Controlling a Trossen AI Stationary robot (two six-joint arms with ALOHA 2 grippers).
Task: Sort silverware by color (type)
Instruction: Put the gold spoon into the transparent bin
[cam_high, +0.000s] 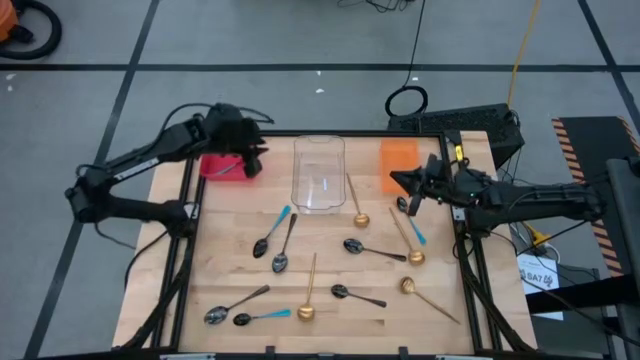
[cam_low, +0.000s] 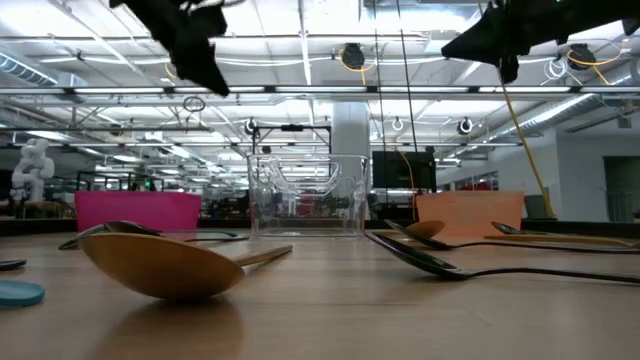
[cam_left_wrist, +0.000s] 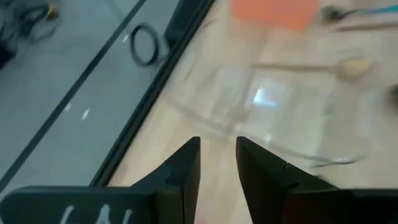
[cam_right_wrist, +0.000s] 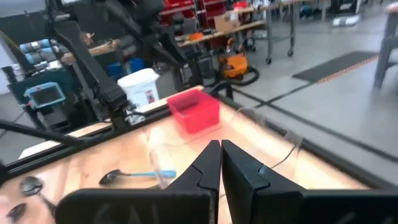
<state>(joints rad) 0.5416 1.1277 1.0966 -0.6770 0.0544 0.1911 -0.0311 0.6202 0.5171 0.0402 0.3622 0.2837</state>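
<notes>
Several spoons lie flat on the wooden table: gold ones such as one (cam_high: 305, 312) near the near edge, all-dark ones such as one (cam_high: 352, 245), and blue-handled ones such as one (cam_high: 262, 246). My left gripper (cam_high: 252, 160) (cam_left_wrist: 217, 158) hangs above the table beside the pink bin (cam_high: 222, 166), open by a narrow gap and holding nothing. My right gripper (cam_high: 397, 181) (cam_right_wrist: 221, 155) is shut and empty. It hovers by the orange bin (cam_high: 400, 158), above a blue-handled spoon (cam_high: 412, 225). The low view shows both arms raised well above the table.
A clear container (cam_high: 320, 172) stands between the pink and orange bins at the far edge, and the three bins form a row. A gold spoon (cam_high: 358, 212) lies right beside the clear container. A black frame runs around the table's edge (cam_high: 190, 215).
</notes>
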